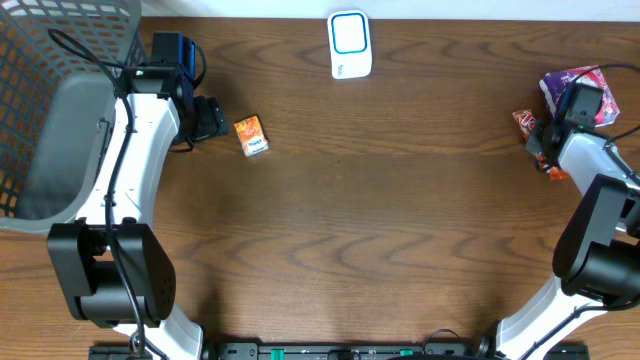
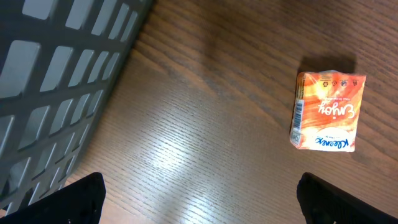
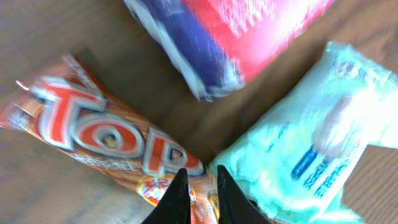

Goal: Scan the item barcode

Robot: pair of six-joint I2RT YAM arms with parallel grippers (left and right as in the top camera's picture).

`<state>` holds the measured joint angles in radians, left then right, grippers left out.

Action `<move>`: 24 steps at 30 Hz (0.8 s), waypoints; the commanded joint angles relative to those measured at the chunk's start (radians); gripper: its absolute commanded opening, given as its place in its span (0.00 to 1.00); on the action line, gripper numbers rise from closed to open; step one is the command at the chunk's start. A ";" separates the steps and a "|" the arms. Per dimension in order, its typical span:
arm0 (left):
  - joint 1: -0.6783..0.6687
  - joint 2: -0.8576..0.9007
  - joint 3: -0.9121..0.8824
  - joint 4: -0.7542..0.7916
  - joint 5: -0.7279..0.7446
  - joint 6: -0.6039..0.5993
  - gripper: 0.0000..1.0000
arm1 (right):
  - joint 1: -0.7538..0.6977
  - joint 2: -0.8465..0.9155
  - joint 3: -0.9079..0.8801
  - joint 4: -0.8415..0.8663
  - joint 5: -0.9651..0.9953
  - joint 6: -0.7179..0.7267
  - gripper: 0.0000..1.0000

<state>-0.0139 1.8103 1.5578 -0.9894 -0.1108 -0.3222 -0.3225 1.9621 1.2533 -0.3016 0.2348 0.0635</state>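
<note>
A small orange packet [image 1: 252, 135] lies on the table just right of my left gripper [image 1: 215, 118]. In the left wrist view the orange packet [image 2: 326, 112] lies flat at the upper right, a barcode [image 2: 298, 115] on its left edge. My left gripper [image 2: 202, 199] stands wide open and holds nothing. The white scanner [image 1: 350, 45] sits at the back centre. At the far right my right gripper [image 1: 540, 140] hangs over an orange TOP wrapper [image 3: 93, 124]. The right gripper [image 3: 198, 177] has its jaws a thin gap apart; whether they pinch the wrapper does not show.
A grey mesh basket [image 1: 60, 100] fills the back left corner, and its wall [image 2: 56, 68] stands close to my left gripper. A red and blue package [image 3: 249, 31] and a pale green packet [image 3: 311, 137] lie beside the wrapper.
</note>
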 commanded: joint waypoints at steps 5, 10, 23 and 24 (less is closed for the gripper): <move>0.004 0.006 -0.001 -0.005 -0.005 -0.016 0.98 | 0.050 0.003 0.084 -0.040 -0.240 -0.035 0.13; 0.004 0.006 -0.001 -0.005 -0.005 -0.016 0.98 | 0.070 0.004 0.061 -0.072 -0.243 -0.024 0.09; 0.004 0.006 -0.001 -0.005 -0.005 -0.016 0.98 | 0.034 0.080 0.031 -0.070 -0.181 0.074 0.05; 0.004 0.006 -0.001 -0.005 -0.006 -0.016 0.98 | 0.034 0.085 0.031 -0.069 -0.182 0.074 0.05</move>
<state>-0.0139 1.8103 1.5578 -0.9890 -0.1108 -0.3225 -0.2867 2.0228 1.2922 -0.3767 0.0433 0.1158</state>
